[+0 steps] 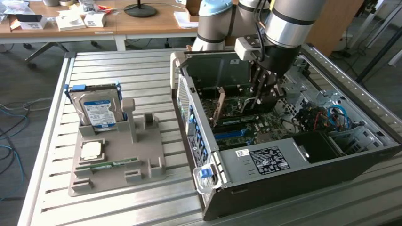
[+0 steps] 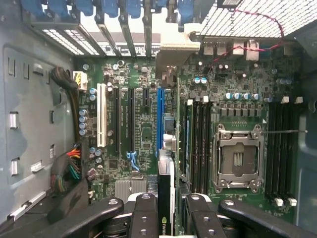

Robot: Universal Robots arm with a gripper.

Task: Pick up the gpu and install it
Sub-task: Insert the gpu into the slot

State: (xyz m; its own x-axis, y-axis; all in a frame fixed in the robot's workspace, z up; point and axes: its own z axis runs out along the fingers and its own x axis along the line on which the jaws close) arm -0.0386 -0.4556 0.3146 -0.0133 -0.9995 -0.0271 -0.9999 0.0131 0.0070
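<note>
Wrist view, nearest first: tool (image 2: 171, 218) is clamped on the gpu (image 2: 165, 188), with one black finger (image 2: 145, 213) against each flat face. The card is seen edge-on, thin and black, with a green-and-white logo on its edge between the fingers. The card stands upright over the motherboard (image 2: 143, 134), in line with the long blue slot (image 2: 160, 119); whether its edge connector touches the slot cannot be told. A black-and-white row of expansion slots (image 2: 114, 124) lies on one side of the blue slot; memory slots (image 2: 198, 139) and the open CPU socket (image 2: 237, 158) lie on the other. A black cable bundle (image 2: 67, 168) runs along the case wall. Blue slot clips (image 2: 106, 7) line the far edge. Exterior view, near to far: slatted metal tabletop (image 1: 125, 61) carries a grey fixture (image 1: 119, 165) at the exterior view's left, with a green memory stick (image 1: 110, 165) standing on its long edge, a square chip (image 1: 92, 149) behind it and a hard drive (image 1: 100, 110) standing upright at the rear. The open computer case (image 1: 377, 146) lies on its side at the exterior view's right, with the power supply (image 1: 264, 160) at its near end. The arm (image 1: 289, 23) reaches straight down into the case, with the tool (image 1: 264, 96) low over the board. A wooden tabletop (image 1: 144, 23) with small boxes stands farthest back.
</note>
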